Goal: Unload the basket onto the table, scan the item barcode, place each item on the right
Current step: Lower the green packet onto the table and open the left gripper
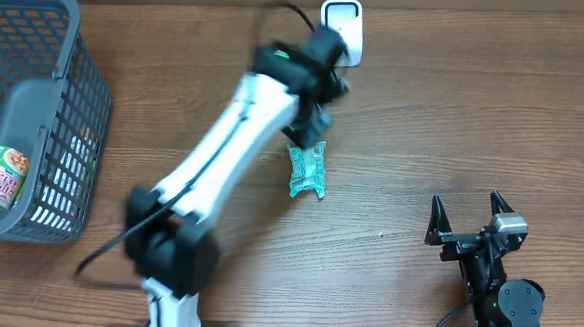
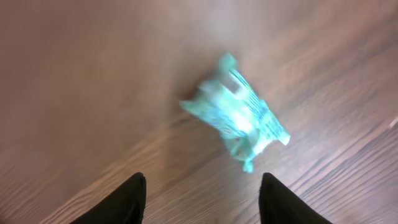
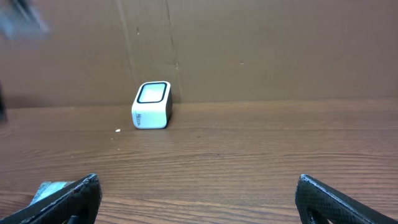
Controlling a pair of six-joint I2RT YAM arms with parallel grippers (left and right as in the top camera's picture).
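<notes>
Seen from overhead, a grey plastic lattice basket [image 1: 37, 90] sits at the 9 o'clock edge of the brown wooden table [image 1: 425, 110]. Inside it, against its near-left corner, a small round cup with a green, red and white printed label [image 1: 1, 175] lies on its side. Something pale shows through the basket's right wall, too indistinct to name. The task's thing, a crinkled teal plastic packet [image 1: 308, 171], lies flat on the bare wood near the table's centre, outside the basket and well apart from it. At 12 o'clock, against the brown cardboard wall [image 3: 249, 43], stands the white box-shaped barcode scanner with a dark-rimmed window [image 1: 341, 26], its window tilted upward. The packet is at 6 o'clock from the scanner and not touching it. The white and black left arm [image 1: 222, 170] reaches diagonally from the 7 o'clock edge toward the scanner. Its left gripper [image 1: 310, 136] hangs high above the packet's far end. In the left wrist view the two black fingers [image 2: 118, 202] are parted about halfway with nothing between them, and the blurred packet rests on the wood at 12 o'clock from them. The right gripper [image 1: 466, 218] stands at 4 o'clock with its fingers [image 3: 342, 202] spread fully wide and empty, facing the scanner.
</notes>
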